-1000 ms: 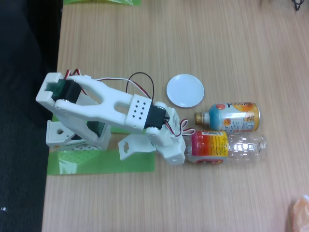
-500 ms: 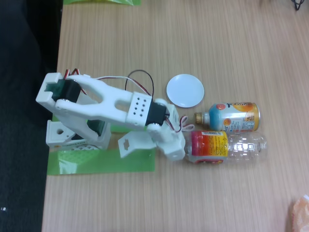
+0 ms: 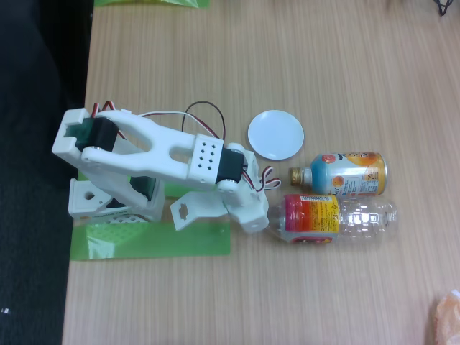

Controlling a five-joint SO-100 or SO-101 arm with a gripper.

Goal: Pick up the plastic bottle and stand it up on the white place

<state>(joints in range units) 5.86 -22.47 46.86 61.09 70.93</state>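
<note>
The plastic bottle (image 3: 338, 217) lies on its side on the wooden table, its pink-orange-yellow label towards the arm and its clear base pointing right. Its neck end sits right at the white gripper body, and the cap is hidden there. Above and to the left of the bottle, the white place (image 3: 275, 134) is a small round plate with nothing on it. In the fixed view my gripper (image 3: 219, 220) hangs just left of the bottle's neck. One white finger (image 3: 192, 209) is splayed far out to the left, so it reads as open and holds nothing.
A shorter capped bottle with a blue and orange label (image 3: 345, 175) lies just above the plastic bottle, almost touching it. The arm's base stands on green tape (image 3: 144, 241) at the table's left edge. An orange object (image 3: 447, 316) shows at the bottom right corner.
The gripper has drawn back a little to the left, uncovering more of the bottle's neck end. The bottle, the plate and the other bottle have not moved.
</note>
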